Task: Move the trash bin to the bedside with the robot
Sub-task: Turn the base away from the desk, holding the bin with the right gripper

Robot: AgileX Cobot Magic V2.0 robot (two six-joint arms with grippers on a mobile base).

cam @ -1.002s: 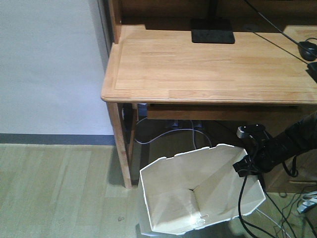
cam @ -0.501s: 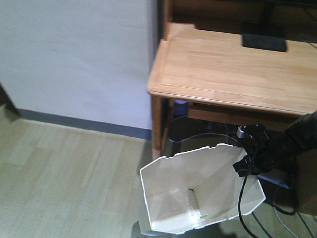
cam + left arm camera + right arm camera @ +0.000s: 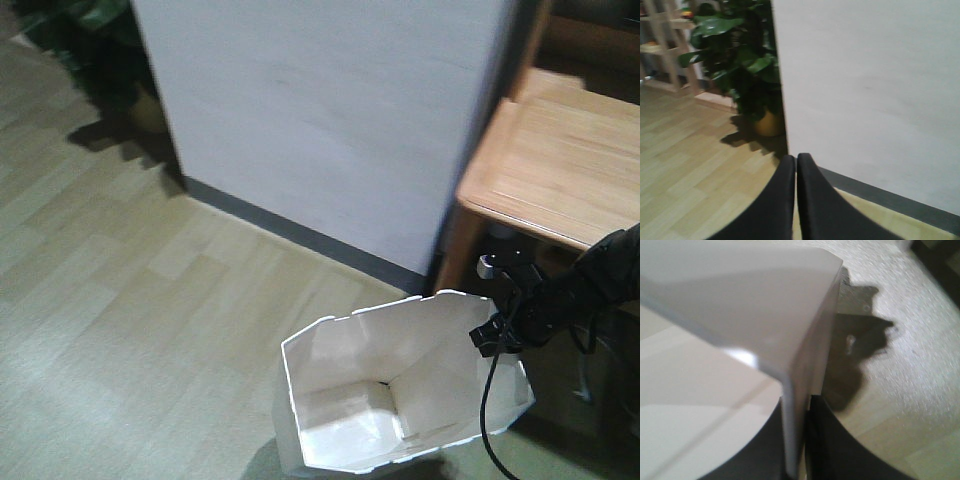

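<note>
While clenched on the rim of the trash bin [image 3: 440, 375], the right claw [image 3: 801, 412] has one black finger [image 3: 850, 450] on each side of the thin white wall, which runs straight down between them.
- Front view: this grasp sits on the bin's right-hand rim edge. The right arm [image 3: 590, 285] reaches in from the right edge of the frame, and a black cable [image 3: 484, 405] hangs from it across the right part of the bin's open mouth.
- Left claw [image 3: 796, 161]: fingers pressed together tip to tip with nothing between them, pointing toward a white wall [image 3: 865, 90] and its dark skirting [image 3: 890, 200].

Bin: at lower centre of the front view, over pale wood floor [image 3: 130, 300]. It lies near the corner of the light wooden bench [image 3: 550, 170] and in front of the white wall.
- Angular rim tilted toward the camera.
- Interior shows only cream panels down to the base, with a bright glare patch.
- Bottom edge is just inside the frame, but I cannot tell whether the bin rests on the floor or is lifted.

Hard to make out:
- Bench is cropped at the right, and its underside is dark.
- Right wrist view is blurred, showing the bin's shadow on the floor.
- Left wrist view is soft. It shows a leafy plant [image 3: 740, 65] in a yellowish pot [image 3: 767, 125] at the wall's corner, with a wooden shelf [image 3: 662, 47] partly cut off at far left.
</note>
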